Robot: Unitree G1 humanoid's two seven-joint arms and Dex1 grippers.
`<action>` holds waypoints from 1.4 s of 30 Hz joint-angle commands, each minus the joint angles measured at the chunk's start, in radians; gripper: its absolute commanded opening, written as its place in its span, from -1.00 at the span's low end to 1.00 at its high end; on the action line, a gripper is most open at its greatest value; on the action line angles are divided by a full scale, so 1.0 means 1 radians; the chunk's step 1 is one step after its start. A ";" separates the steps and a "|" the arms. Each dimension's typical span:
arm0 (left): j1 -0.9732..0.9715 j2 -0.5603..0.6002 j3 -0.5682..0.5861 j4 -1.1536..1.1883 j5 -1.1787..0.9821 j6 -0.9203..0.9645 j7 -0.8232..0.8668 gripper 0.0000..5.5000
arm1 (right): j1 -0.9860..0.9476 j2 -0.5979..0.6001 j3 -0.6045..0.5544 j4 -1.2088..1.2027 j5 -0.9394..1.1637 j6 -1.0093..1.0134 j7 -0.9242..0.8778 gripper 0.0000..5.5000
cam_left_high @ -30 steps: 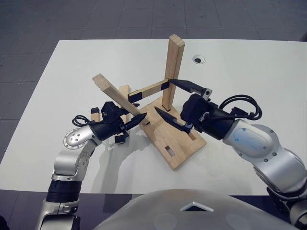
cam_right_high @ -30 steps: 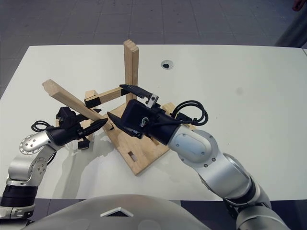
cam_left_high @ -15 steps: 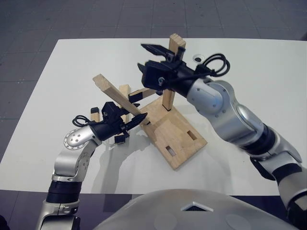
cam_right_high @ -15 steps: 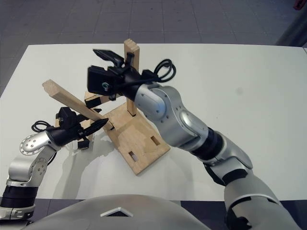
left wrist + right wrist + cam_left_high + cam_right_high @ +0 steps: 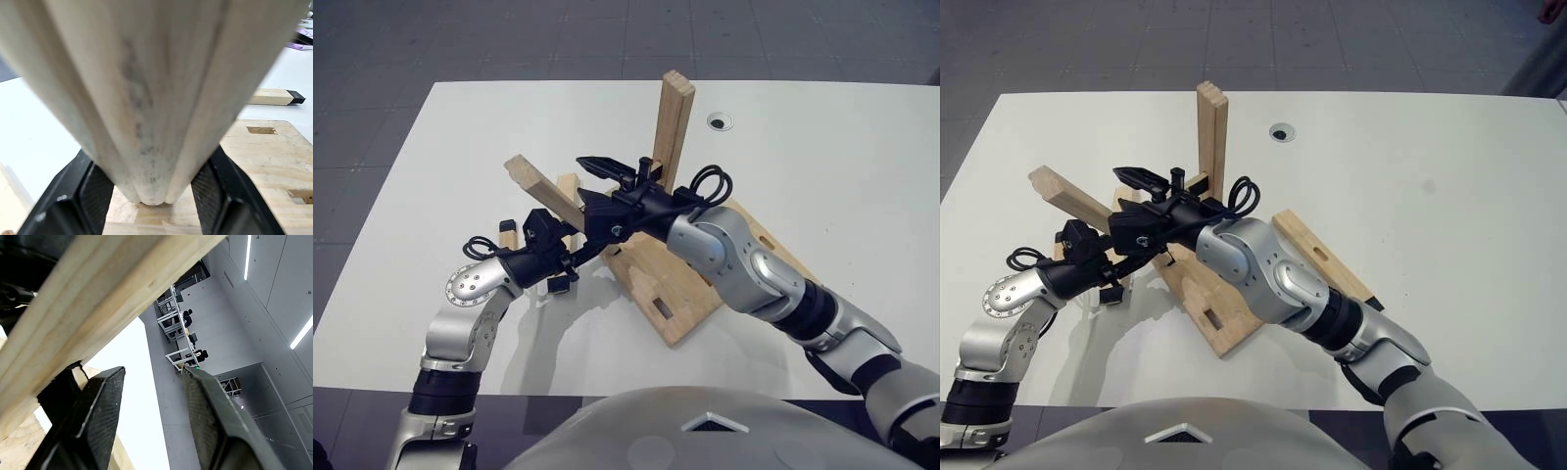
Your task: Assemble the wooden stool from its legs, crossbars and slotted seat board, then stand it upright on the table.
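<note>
Your right arm lies across the seat board (image 5: 690,308), so you see only its near corner with one slot and a strip by the upright leg (image 5: 672,116). Where that leg meets the board is covered. The crossbar (image 5: 1198,182) shows just a short stub beside the upright leg, the rest is behind the right gripper (image 5: 592,186). The lower end of the slanted leg (image 5: 536,181) is buried between both grippers, so you can't tell if it sits in a slot. In the left wrist view the leg is too close to read past it.

The right gripper is spread wide. Its fingers (image 5: 100,416) stand apart with open room between them, and the slanted leg crosses close by their base. Whether they touch it is unclear. From the head views it hovers over the board's far left part, just beside the upright leg.

The left gripper (image 5: 570,259) is pinching the slanted leg low down, with fingers (image 5: 95,193) pressed on both sides of the wood, right above the board edge.

The board lies flat on the table (image 5: 822,147), mid-left. The upright leg stands on it, and the slanted leg tilts up and away to the left. A loose bar (image 5: 1302,240) with a black tip lies flat on the table, just beside the board's right edge.
</note>
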 commanded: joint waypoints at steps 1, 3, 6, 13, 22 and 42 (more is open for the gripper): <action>0.027 0.011 -0.040 0.035 0.042 0.055 -0.005 -0.25 | 0.081 -0.003 0.025 0.013 0.001 0.016 0.084 -0.21; 0.026 0.010 -0.040 0.036 0.043 0.055 -0.004 -0.25 | 0.096 0.005 0.018 0.006 -0.005 0.016 0.087 -0.21; 0.028 0.010 -0.041 0.036 0.045 0.055 -0.003 -0.25 | 0.111 0.035 -0.027 -0.026 -0.006 0.011 0.063 -0.21; 0.027 0.011 -0.049 0.036 0.049 0.055 -0.002 -0.25 | 0.159 0.082 -0.149 -0.241 -0.002 0.038 0.063 -0.21; -0.092 -0.006 -0.115 0.159 0.089 0.026 -0.045 -0.25 | 0.421 -0.020 -0.402 -0.616 0.159 0.259 0.213 -0.21; -0.325 -0.072 -0.162 0.573 0.002 -0.212 -0.478 -0.25 | 0.556 -0.082 -0.880 -0.677 0.558 0.424 0.207 -0.21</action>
